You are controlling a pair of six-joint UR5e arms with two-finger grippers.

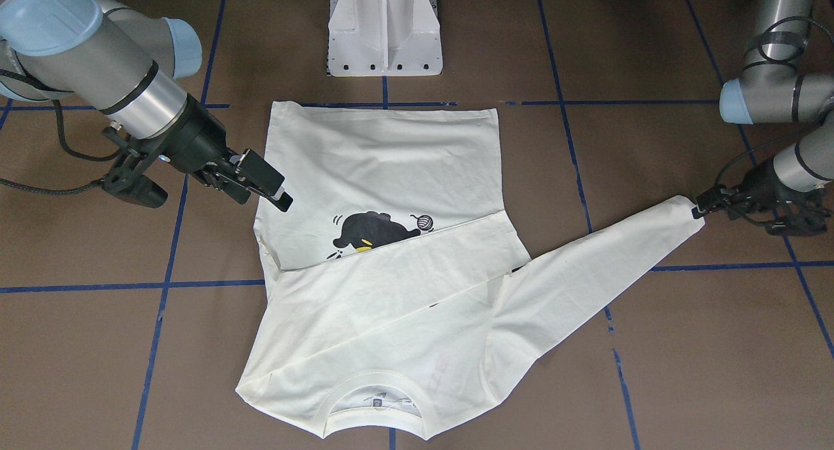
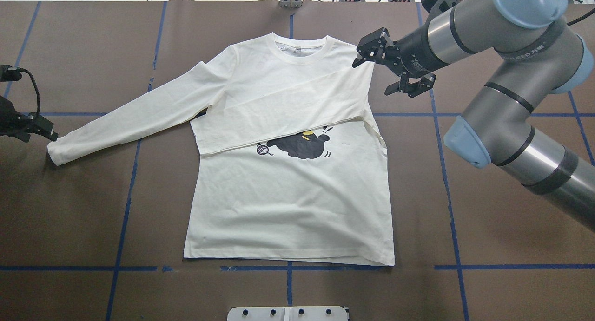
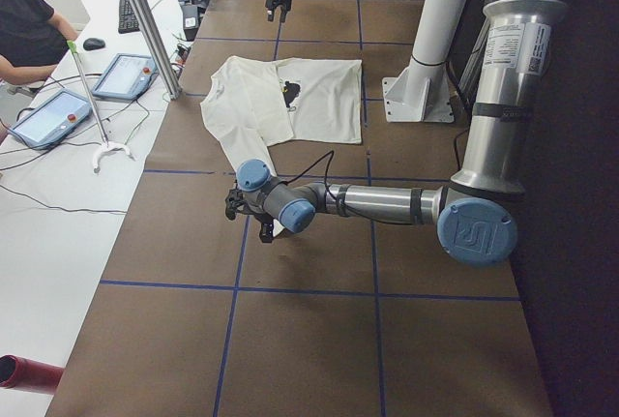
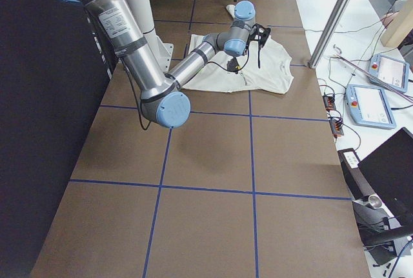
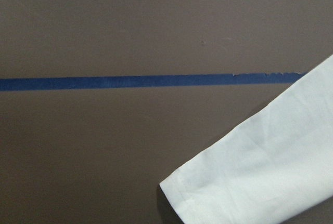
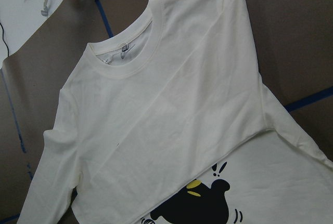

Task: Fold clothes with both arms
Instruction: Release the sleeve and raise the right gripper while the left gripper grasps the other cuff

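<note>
**Nearly flat: one sleeve across the chest, one stretched out**

The right gripper [image 2: 363, 51] hovers at the shirt's shoulder edge on the robot's right. Its jaws stand apart, with nothing between them. The left gripper [image 1: 702, 207] sits low at the far end of the outstretched sleeve [image 2: 130, 116], its tip right at the cuff [image 5: 250, 182]. Its jaws are closing but still wide apart, so it does not pinch the fabric yet. The left wrist view shows the cuff lying on the table with no fingers in frame.

The cream-white T-shirt [image 2: 288, 195] lies spread face up in the middle of the table [image 2: 488, 209]. Its ribbed neckline [image 2: 300, 49] is on the far side from the robot and its hem on the near side, toward the white pedestal [image 1: 384, 33]. One long sleeve is folded slantwise across the chest [image 2: 288, 112]. It covers the top of the black cat print [image 2: 300, 145], and the small yarn ball [image 2: 263, 149] shows just below its edge. The other sleeve runs out straight toward the robot's left, well clear of the body of the shirt.

Blue tape lines [image 5: 130, 82] cross the brown tabletop in a grid, and one passes just beside the cuff. In the left side view a person [image 3: 29, 30] sits at a white bench beyond the table's edge, with tablets [image 3: 121, 75] lying on it.
</note>
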